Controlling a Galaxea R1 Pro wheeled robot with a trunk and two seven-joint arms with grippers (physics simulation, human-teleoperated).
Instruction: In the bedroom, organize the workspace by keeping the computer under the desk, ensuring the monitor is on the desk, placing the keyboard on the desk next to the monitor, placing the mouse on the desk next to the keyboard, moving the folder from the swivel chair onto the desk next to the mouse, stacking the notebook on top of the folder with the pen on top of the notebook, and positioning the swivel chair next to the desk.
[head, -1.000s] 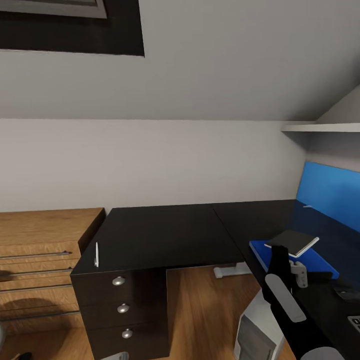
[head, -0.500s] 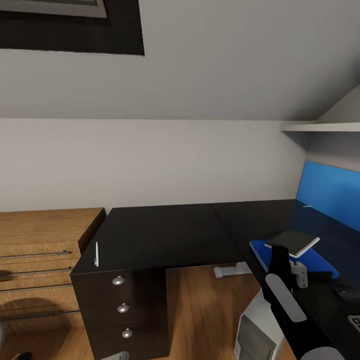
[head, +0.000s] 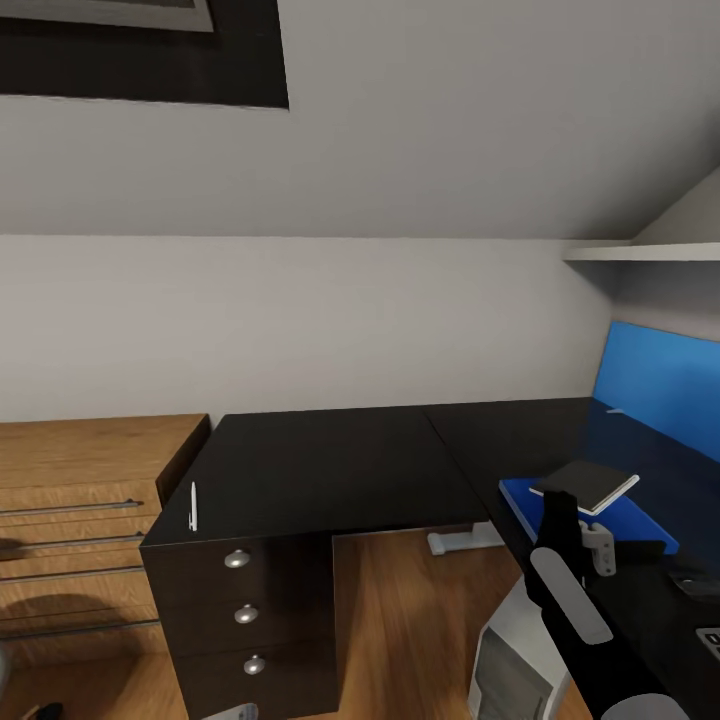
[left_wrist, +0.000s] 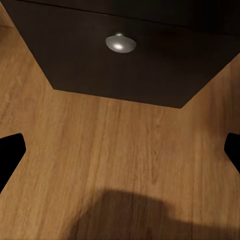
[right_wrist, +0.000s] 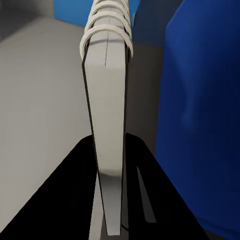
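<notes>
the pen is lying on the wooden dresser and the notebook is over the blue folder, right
Not quite. In the head view the pen lies on the black desk, near its edge above the drawers, not on the wooden dresser. The rest holds: the notebook is over the blue folder.

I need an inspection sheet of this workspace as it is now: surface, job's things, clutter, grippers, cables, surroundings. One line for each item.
Surface: desk has a glossy black L-shaped top, a blue back panel and a three-drawer unit.
Job's things: folder lies flat on the desk; notebook is above it, gripped at its edge; pen lies near the desk's left edge, far from them; computer stands on the floor under the desk.
Clutter: nothing seen.
Grippers: right gripper is shut on the notebook's edge; left gripper has its jaws open, over the floor before a drawer knob.
Cables: nothing seen.
Surroundings: wooden dresser left of the desk, grey wall, shelf.
</notes>
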